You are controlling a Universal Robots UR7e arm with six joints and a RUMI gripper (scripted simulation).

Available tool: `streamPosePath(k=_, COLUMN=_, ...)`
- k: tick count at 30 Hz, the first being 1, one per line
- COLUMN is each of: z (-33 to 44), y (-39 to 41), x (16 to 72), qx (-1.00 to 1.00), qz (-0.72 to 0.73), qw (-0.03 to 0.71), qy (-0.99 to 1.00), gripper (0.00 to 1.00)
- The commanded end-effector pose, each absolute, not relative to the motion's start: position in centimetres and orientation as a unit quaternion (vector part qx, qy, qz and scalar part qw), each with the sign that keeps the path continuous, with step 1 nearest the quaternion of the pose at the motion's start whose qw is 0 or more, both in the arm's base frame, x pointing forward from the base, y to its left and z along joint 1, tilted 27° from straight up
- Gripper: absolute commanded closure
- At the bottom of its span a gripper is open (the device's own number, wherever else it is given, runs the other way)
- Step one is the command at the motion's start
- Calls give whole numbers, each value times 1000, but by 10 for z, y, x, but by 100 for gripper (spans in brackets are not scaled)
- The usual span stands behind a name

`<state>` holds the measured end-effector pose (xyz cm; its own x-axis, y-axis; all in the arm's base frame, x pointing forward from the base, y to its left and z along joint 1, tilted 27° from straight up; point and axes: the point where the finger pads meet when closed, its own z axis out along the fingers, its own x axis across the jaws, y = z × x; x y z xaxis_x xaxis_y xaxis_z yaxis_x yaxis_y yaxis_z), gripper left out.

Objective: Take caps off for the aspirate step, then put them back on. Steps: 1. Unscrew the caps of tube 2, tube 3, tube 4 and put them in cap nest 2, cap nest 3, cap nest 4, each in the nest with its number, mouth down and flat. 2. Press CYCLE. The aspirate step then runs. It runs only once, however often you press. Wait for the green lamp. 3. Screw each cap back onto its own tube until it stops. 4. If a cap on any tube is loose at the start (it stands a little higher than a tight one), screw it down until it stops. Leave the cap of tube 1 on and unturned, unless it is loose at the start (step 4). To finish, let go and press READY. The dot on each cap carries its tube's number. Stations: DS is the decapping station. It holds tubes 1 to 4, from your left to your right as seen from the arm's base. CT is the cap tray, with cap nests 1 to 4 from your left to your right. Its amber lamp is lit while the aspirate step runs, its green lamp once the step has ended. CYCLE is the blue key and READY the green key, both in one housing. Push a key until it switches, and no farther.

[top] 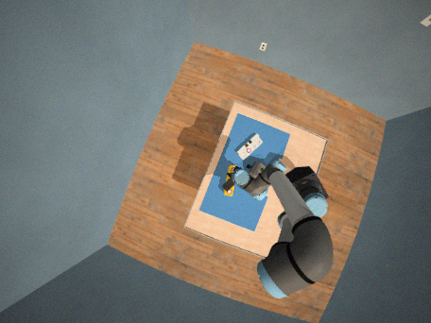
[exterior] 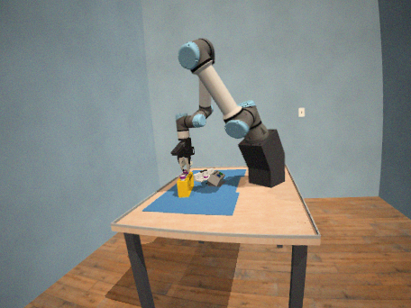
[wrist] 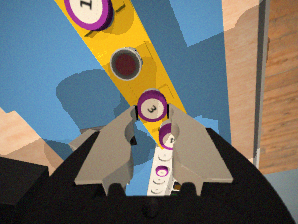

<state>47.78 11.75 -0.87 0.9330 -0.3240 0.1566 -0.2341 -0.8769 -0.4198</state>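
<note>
The yellow DS station [top: 229, 178] [exterior: 183, 189] [wrist: 100, 47] holds the tubes. My gripper [exterior: 185, 171] [wrist: 152, 105] is shut on the purple-rimmed cap 3 [wrist: 152, 107], over tube 3; its thread is hidden. Cap 1 [wrist: 89, 9] [exterior: 183, 176] sits on tube 1. Tube 2 [wrist: 125, 64] is uncapped, with dark red inside. Cap 4 [wrist: 166, 136] is on tube 4, partly behind the right finger. The white CT tray [top: 255, 141] [wrist: 153, 186] holds one purple-rimmed cap [top: 249, 150] [wrist: 161, 171]; its number is unreadable. I cannot tell the lamps' state.
The grey key housing [top: 256, 170] [exterior: 215, 178] stands between the stations and the arm's base, close to the wrist in the overhead view. The tray lies beyond the tube 4 end of DS. All stand on the blue mat [top: 236, 217] [exterior: 189, 207].
</note>
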Motion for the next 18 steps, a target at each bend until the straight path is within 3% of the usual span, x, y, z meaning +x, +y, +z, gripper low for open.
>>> streamPosePath(k=1, z=-8, y=117, x=478, qx=-972, qz=-131, qw=190, qy=50, gripper=100)
streamPosePath(k=18, z=-8, y=117, x=478, qx=-923, qz=-192, qw=129, qy=-309, gripper=100)
